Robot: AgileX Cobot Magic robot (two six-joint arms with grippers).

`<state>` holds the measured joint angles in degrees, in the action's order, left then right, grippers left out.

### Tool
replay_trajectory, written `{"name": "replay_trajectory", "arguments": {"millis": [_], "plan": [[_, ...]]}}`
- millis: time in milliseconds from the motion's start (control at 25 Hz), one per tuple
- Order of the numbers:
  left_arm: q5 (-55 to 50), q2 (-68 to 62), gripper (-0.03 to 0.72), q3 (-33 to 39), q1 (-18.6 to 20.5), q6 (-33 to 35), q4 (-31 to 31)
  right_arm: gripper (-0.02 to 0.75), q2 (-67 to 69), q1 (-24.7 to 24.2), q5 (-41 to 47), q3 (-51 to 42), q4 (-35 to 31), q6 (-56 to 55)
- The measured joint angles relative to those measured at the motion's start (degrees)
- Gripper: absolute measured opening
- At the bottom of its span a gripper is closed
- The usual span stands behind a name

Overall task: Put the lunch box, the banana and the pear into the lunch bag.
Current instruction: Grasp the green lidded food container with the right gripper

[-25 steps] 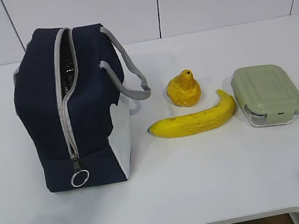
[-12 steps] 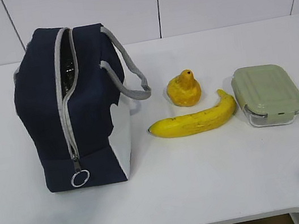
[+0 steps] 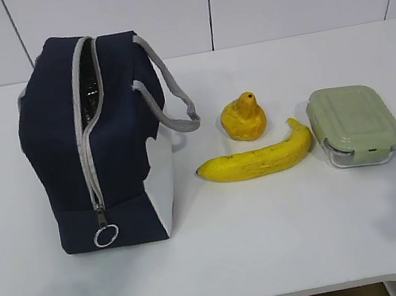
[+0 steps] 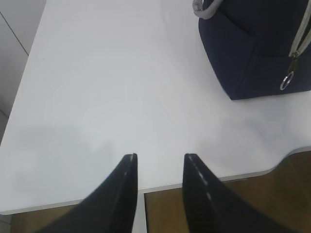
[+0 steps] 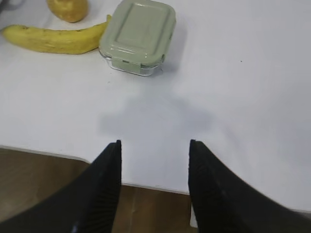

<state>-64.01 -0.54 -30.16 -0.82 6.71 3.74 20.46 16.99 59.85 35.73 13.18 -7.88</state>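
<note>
The lunch bag (image 3: 99,145) is standing upright on the left of the white table (image 3: 274,241), its zipper part-way open along the top and front and its ring pull (image 3: 106,235) hanging low. To its right the pear (image 3: 243,118) is sitting just behind the banana (image 3: 257,159), whose tip is lying just beside the lunch box (image 3: 354,125), lid on. The left gripper (image 4: 159,162) is hovering over the table's near edge, jaws partly open and holding nothing. The right gripper (image 5: 154,148) is hanging near the lunch box, jaws apart and empty.
</note>
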Motion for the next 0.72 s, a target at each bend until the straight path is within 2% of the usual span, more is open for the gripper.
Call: {"name": "replay_trajectory", "arguments": {"millis": [440, 560, 720], "plan": [[0.0, 0.0, 0.244, 0.0, 0.0, 0.0, 0.0, 0.361, 25.94, -0.42, -8.23, 6.66, 2.86, -11.89], [0.0, 0.0, 0.244, 0.0, 0.0, 0.0, 0.0, 0.361, 33.67, -2.57, -8.99, 10.35, 2.86, -12.83], [0.0, 0.0, 0.244, 0.0, 0.0, 0.0, 0.0, 0.361, 42.26, -8.65, -9.49, 15.65, 1.35, -12.18]]}}
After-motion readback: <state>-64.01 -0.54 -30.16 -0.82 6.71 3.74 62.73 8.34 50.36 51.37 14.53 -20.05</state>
